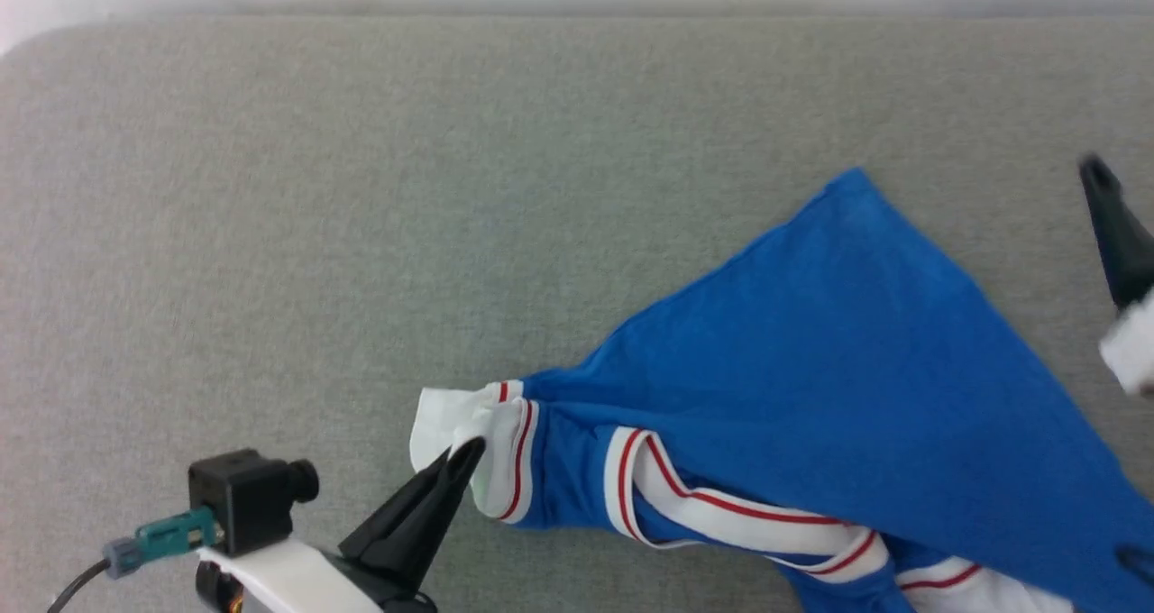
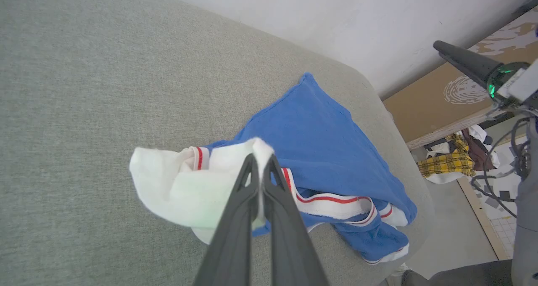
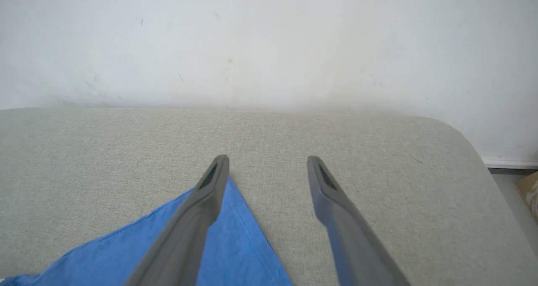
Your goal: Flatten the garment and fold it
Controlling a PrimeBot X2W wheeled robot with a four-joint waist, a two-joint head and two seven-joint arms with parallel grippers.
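Surface: the table [image 1: 270,189], grey, cloth-covered, with rounded corners. It is bare ahead of both hands.

Item: the garment [image 1: 838,343] lies on the table between the 2 hands, running from the left hand's tips out toward the right hand. It is not flat. The blue body is drawn into a rough triangle, and the sleeve end is bunched and twisted just beside the left hand.

Handling (judged): thin jersey, light and limp, with no stiffness of its own. It will sag and double over wherever it is unsupported, and it will probably drag on the textured cover instead of gliding. It is not fragile. With 1 grip it ropes up, so laying it out likely needs 2 grips set well apart. The best holds are probably hemmed edges, corners and the striped collar trim [image 1: 721,505], where the doubled cloth should slip less.

The hem corner [image 1: 852,176] is pointed and lies flat on the table. In the right wrist view it sits under the right hand's left finger. Cannot tell if they touch.

The white sleeve [image 2: 176,185] is crumpled, bunched around and to the left of the left hand's tips.

The left hand [image 1: 464,455] is pinched tight on a fold of the white sleeve. Its fingers sit well above the table, pointing forward and toward the right hand.

The right hand [image 3: 267,164] has its fingers spread wide with nothing between them. It is tilted down at the table, tips just past the hem corner.
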